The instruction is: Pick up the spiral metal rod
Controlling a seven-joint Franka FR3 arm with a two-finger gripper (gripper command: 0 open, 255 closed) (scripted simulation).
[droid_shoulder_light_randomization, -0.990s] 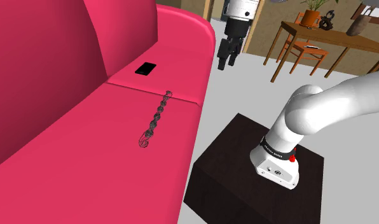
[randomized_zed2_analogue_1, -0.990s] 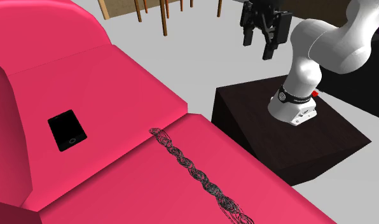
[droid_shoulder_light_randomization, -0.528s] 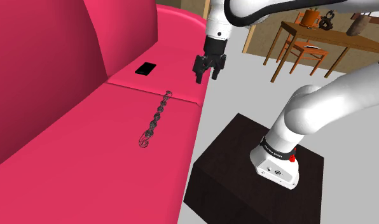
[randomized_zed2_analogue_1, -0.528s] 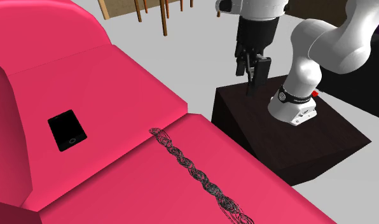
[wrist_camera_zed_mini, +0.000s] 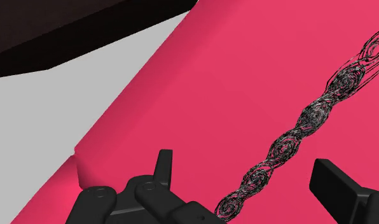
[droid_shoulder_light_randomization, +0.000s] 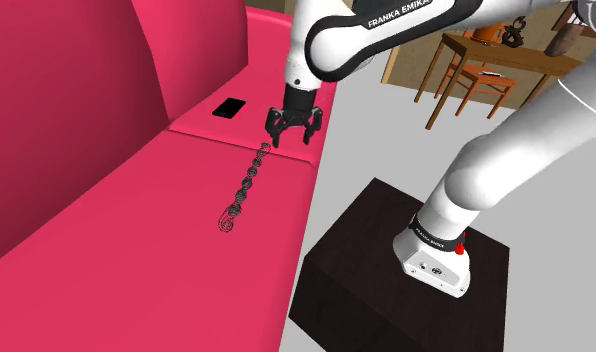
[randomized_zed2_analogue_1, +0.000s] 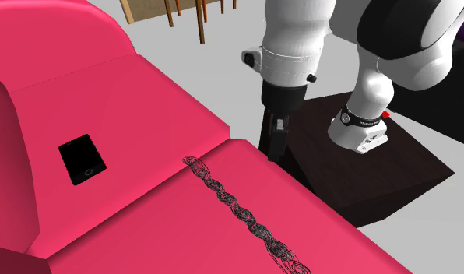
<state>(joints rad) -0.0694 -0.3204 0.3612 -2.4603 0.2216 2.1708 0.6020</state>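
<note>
One pink sofa (droid_shoulder_light_randomization: 136, 250) is taking most of the shoulder view, which is also giving a wooden table (droid_shoulder_light_randomization: 506, 55) behind. One dark stand (droid_shoulder_light_randomization: 356, 270) is sitting beside the sofa. The gripper (droid_shoulder_light_randomization: 290, 139) is hanging spread wide and gripping nothing. The wrist view is showing one spiral rod (wrist_camera_zed_mini: 309, 118) lying on the seat, its end between the fingers, untouched. One black phone (droid_shoulder_light_randomization: 229, 108) is lying farther back.

Dark wiry spiral rod (randomized_zed2_analogue_1: 238, 209), smooth matt pink sofa (droid_shoulder_light_randomization: 136, 260), glossy white arm (droid_shoulder_light_randomization: 506, 160), brown wooden table (droid_shoulder_light_randomization: 516, 58)
</note>
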